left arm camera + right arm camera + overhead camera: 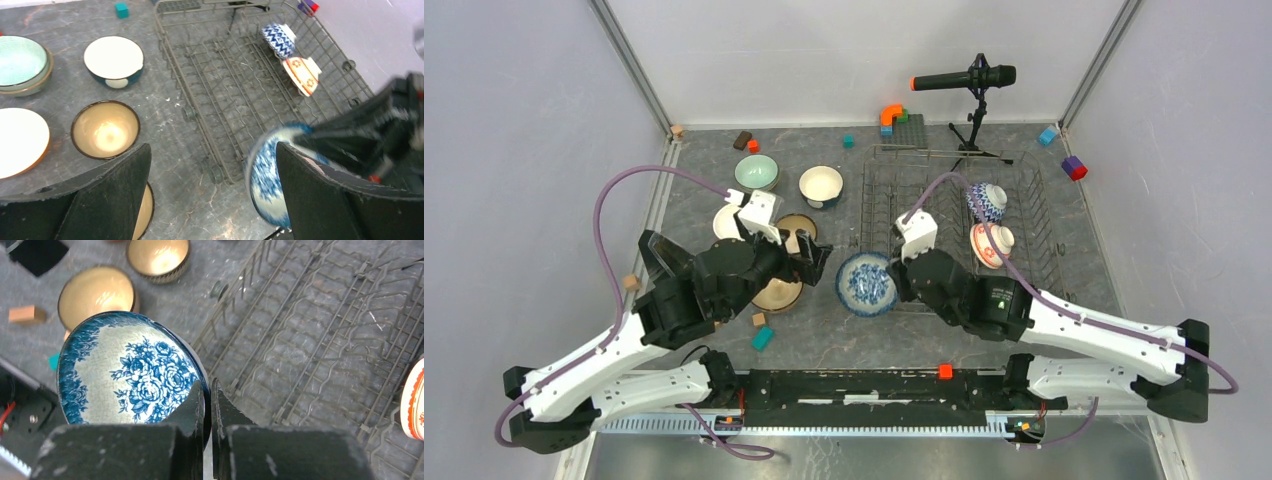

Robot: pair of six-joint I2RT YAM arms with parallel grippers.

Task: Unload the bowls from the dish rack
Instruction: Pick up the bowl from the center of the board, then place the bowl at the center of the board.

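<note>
My right gripper [894, 283] [207, 387] is shut on the rim of a blue floral bowl [867, 284] [125, 370], which hangs tilted just left of the dish rack's [944, 215] [310, 330] near-left corner. In the rack stand a blue-white zigzag bowl [987, 201] [279, 39] and a red-white bowl [991, 244] [302, 75]. My left gripper [810, 260] [212, 150] is open over the table, close to the left of the held bowl [267, 185], with nothing between its fingers.
On the table left of the rack sit a pale green bowl [756, 172], a teal bowl [821, 185], a white-orange bowl [726, 222] and brown bowls [796, 230]. A microphone stand [969, 78] stands behind the rack. Toy blocks [762, 338] lie scattered.
</note>
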